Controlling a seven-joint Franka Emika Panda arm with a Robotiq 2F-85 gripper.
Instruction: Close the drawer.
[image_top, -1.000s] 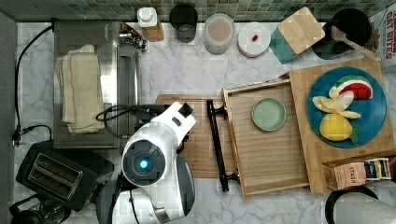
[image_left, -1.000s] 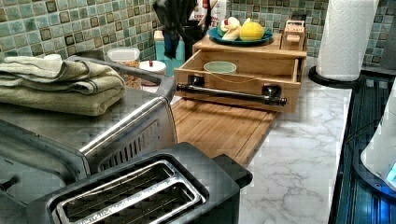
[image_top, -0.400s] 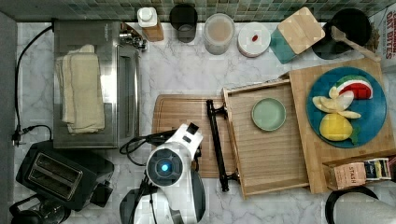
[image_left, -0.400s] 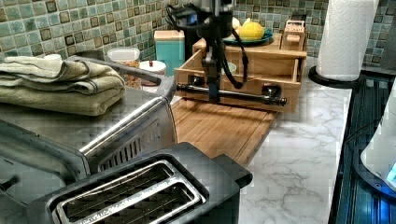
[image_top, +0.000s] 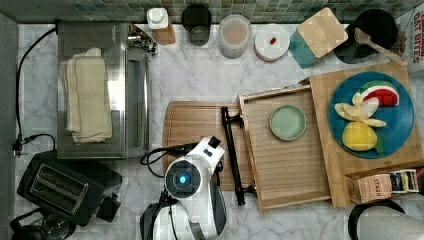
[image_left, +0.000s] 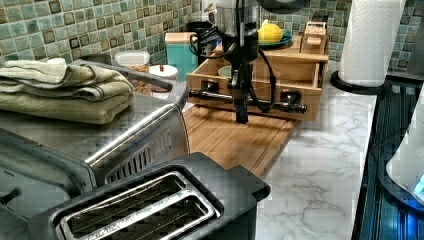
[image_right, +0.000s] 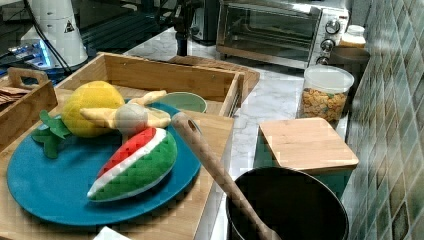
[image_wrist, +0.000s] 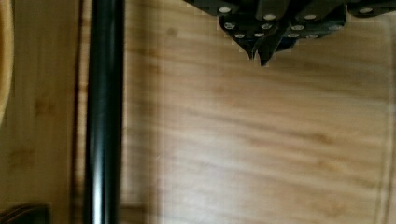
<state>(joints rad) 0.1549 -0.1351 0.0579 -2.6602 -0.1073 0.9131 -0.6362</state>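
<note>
The drawer (image_top: 287, 165) stands pulled out of the wooden box, a small green dish (image_top: 287, 122) lying in it. Its long black bar handle (image_top: 232, 150) runs along the front edge and hangs over the bamboo cutting board (image_top: 192, 125). My gripper (image_top: 216, 144) points down at the board just on the top view's left of the handle, fingers shut with nothing between them. In the left view the gripper (image_left: 241, 114) hangs in front of the handle (image_left: 265, 100), its tip close above the board. The wrist view has the shut fingertips (image_wrist: 260, 52) beside the handle (image_wrist: 105, 116), a strip of board between them.
A toaster oven (image_top: 100, 90) with a folded towel and a black toaster (image_top: 62, 187) stand at the top view's left. Jars and canisters (image_top: 235, 35) line the tiled wall. On the box top rests a blue plate (image_top: 372, 120) of toy fruit. A paper towel roll (image_left: 372, 40) stands beside the box.
My arm has swung towards the top view's right, off the toaster oven side and up to the drawer handle. The gripper has come down over the cutting board. The drawer has not moved.
</note>
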